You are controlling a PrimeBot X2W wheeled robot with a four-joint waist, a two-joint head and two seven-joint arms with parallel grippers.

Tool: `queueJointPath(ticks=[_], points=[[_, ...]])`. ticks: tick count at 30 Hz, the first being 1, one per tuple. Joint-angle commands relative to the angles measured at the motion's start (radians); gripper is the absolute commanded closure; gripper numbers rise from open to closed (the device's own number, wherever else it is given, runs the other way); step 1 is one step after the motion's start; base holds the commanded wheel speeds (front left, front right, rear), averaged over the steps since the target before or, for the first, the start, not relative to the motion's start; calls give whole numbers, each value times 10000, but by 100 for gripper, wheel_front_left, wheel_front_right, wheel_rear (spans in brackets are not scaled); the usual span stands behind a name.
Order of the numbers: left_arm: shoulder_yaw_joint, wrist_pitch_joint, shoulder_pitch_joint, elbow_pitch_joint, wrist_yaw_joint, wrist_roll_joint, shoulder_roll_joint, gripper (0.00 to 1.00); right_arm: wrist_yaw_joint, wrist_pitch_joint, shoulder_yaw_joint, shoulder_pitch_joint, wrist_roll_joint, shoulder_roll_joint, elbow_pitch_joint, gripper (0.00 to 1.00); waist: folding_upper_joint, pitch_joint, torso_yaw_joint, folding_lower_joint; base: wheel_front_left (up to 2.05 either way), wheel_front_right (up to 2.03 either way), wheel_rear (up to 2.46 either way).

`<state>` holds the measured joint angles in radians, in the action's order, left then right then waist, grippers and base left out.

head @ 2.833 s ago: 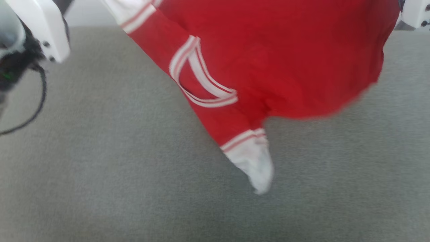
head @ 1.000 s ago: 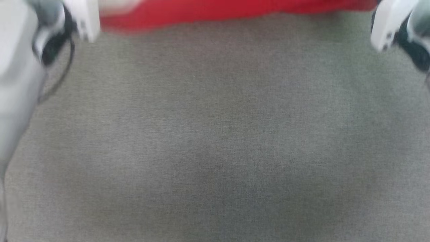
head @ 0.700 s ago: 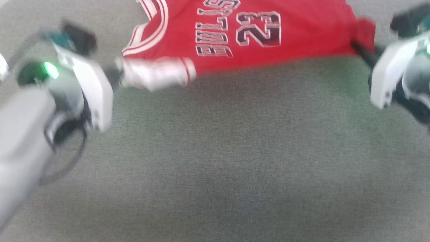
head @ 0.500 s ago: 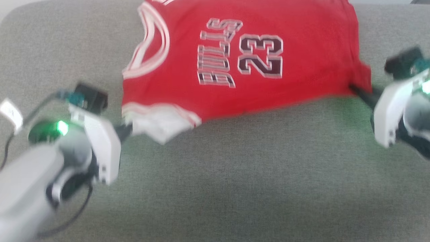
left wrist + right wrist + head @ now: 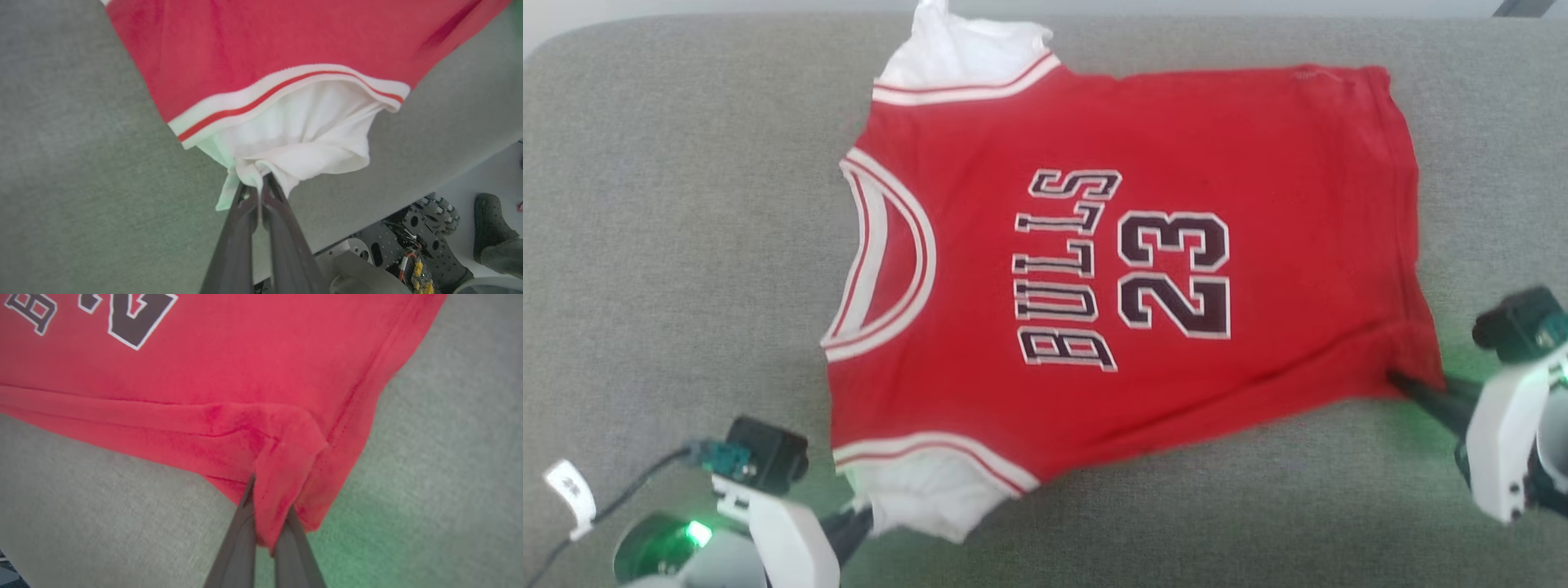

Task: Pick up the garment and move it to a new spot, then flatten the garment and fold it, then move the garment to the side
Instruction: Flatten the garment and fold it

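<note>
Mostly flat red garment (image 5: 1258, 163), grey woven cushion (image 5: 686, 245)

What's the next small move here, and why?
Probably open both grippers: the garment already lies spread front-up on the grey cushion, yet the left gripper pinches its white sleeve and the right gripper its hem corner, bunching both.

A grey fabric cushion (image 5: 686, 204) lies broad; a dark shoe (image 5: 492, 232) stands on pale floor (image 5: 486, 175).
</note>
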<state>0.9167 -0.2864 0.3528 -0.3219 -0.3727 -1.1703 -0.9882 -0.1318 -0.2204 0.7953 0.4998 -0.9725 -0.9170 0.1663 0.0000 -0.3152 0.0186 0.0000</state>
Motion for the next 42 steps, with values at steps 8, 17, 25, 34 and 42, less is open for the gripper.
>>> queueJointPath(ticks=[8,17,25,34,42], points=[[-71,217,-549,-585,-407,-111,-494,100,21,102,-678,-1541,-299,-268,-906,100,0,-59,-141,0,0,0,0],[-789,-347,942,-1273,-492,771,-1627,100,21,244,-2163,-1865,257,385,-1108,100,0,-45,-439,0,0,0,0],[-1250,-1415,3299,-268,668,1474,-1364,100,23,-240,-3543,-1081,1297,1531,-882,100,0,-465,-771,0,0,0,0],[-863,-2145,5709,2676,2434,2184,434,100,22,-866,-3932,363,2190,2674,-129,100,0,-1290,-938,0,0,0,0],[-318,-2559,6397,5421,3439,2000,1786,100,20,-1292,-3356,1211,2150,3364,1050,100,0,-1734,-975,0,0,0,0]])
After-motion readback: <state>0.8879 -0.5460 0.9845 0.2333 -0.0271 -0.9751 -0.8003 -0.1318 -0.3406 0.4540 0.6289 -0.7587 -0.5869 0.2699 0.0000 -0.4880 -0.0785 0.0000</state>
